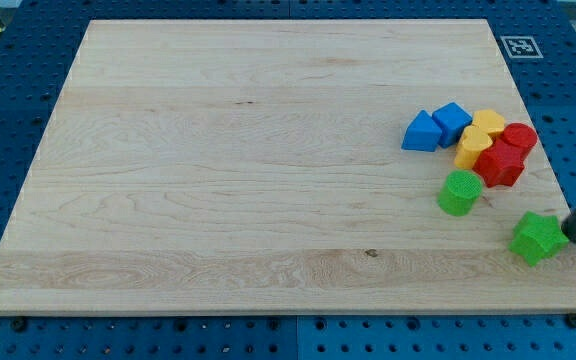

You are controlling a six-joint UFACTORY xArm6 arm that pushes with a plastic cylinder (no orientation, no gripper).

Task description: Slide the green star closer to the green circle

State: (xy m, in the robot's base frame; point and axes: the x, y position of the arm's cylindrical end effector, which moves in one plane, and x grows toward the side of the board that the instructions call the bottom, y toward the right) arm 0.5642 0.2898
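Note:
The green star (539, 238) lies near the board's right edge, low in the view. The green circle (460, 192) stands up and to the left of it, a short gap apart. My tip (574, 241) is at the star's right side, touching or nearly touching it. The rod rises from there toward the view's right edge.
A tight cluster sits just above the green circle: a blue triangle (422, 132), a blue cube (452, 122), two yellow blocks (487, 124) (472, 147), a red star (499, 163) and a red block (519, 137). The wooden board (248, 180) ends close to the right of the star.

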